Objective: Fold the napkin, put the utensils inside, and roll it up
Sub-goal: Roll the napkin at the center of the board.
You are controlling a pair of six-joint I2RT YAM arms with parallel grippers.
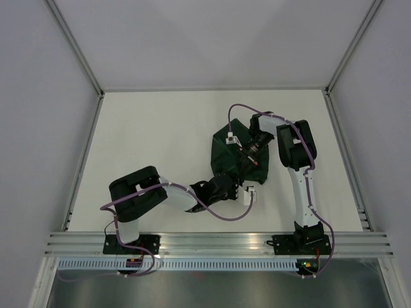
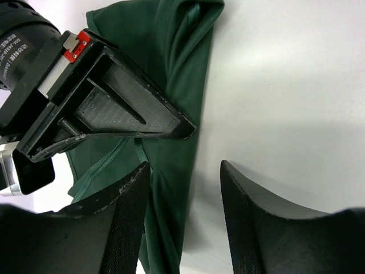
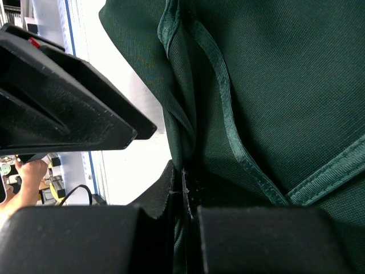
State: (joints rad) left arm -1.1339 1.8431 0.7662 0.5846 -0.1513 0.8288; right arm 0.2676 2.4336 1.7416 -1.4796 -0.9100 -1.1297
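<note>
While the right gripper (image 3: 183,197) has its fingers pressed together on a raised fold of the napkin (image 1: 228,149), the left gripper (image 2: 185,220) waits at the napkin's near edge with its jaws apart and nothing clamped between them. The napkin lies rumpled on the white table (image 1: 160,141), with hems and creases running across its top. One long hemmed edge runs down beneath the left gripper's inner finger (image 2: 128,217), so that jaw is over cloth and the other is over bare table just beside the napkin. No utensils show in any view.

This looks like the folding stage, with the fold not yet laid flat. From above the napkin is a dark lump, so I cannot tell how many layers are stacked under the right gripper's pinch.

To do this step well, the left gripper should probably straddle that hemmed edge squarely, with one finger on each side of it. It should close firmly before the right gripper gives up its hold on the napkin. Gripping close to a corner of the napkin, rather than mid-edge, would keep the cloth from sagging. Drawing the edge low across the napkin, with both grips taut, should bring the hems into line and leave a flat bed for the utensils.
</note>
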